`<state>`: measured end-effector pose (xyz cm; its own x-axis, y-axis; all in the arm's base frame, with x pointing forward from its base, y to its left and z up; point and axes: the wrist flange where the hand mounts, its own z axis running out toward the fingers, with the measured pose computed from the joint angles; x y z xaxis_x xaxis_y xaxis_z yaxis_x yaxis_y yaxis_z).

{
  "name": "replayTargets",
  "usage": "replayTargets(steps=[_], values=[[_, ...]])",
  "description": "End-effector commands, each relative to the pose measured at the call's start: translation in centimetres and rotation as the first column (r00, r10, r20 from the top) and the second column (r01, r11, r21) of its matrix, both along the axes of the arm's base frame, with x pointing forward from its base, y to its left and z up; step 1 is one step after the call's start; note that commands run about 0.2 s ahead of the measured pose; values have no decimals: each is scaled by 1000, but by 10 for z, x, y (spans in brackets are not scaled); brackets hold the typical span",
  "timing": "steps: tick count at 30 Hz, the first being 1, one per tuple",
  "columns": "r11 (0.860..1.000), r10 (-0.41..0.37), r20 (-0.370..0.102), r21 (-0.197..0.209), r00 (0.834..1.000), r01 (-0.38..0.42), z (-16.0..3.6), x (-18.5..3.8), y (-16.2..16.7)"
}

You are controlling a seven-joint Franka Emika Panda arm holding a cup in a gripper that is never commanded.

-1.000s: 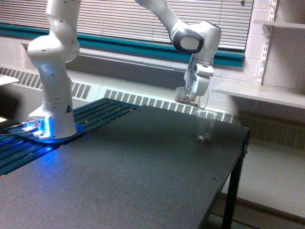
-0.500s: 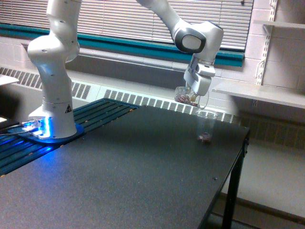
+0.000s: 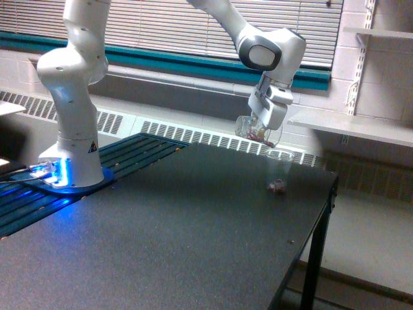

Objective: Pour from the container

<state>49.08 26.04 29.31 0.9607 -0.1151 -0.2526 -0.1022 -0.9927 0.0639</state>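
My gripper point(image 3: 266, 120) is shut on the container point(image 3: 252, 129), a wide clear plastic cup holding small reddish-brown pieces. It hangs tilted, lying toward its side, just above and to the exterior view's left of a slimmer clear cup point(image 3: 279, 171). That slim cup stands upright on the black table point(image 3: 181, 226) near its far right corner, with a small pile of the same dark pieces at its bottom. The gripper's fingers are partly hidden behind the container.
The arm's white base point(image 3: 71, 129) stands on a blue-lit plate at the exterior view's left. The table's right edge point(image 3: 322, 213) drops off close to the slim cup. A radiator grille and window blinds run behind; a white shelf point(image 3: 361, 126) is at the right.
The gripper and the container have risen slightly. The container's tilt has increased a bit.
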Motion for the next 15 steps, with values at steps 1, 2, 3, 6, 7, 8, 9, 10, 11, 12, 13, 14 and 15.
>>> replayTargets(steps=[1,2,3,6,7,8,9,10,11,12,13,14,15], values=[[999,34,-22,0,999,-34,1,2,-4],[999,34,-23,0,999,-34,2,2,-5],[999,36,-24,1,999,-36,2,2,-6],[999,37,-27,-5,999,-37,4,3,-8],[999,37,-28,-6,999,-37,5,4,-9],[999,35,-28,-7,999,-35,6,4,-10],[999,35,-28,-9,999,-35,6,5,-12],[999,36,-27,-12,999,-36,7,5,-13],[999,34,-26,-12,999,-35,8,6,-13],[999,34,-25,-13,999,-34,8,6,-14],[999,33,-23,-15,999,-34,9,7,-15],[999,32,-22,-15,999,-32,10,8,-15],[999,32,-21,-15,999,-32,10,8,-15]])
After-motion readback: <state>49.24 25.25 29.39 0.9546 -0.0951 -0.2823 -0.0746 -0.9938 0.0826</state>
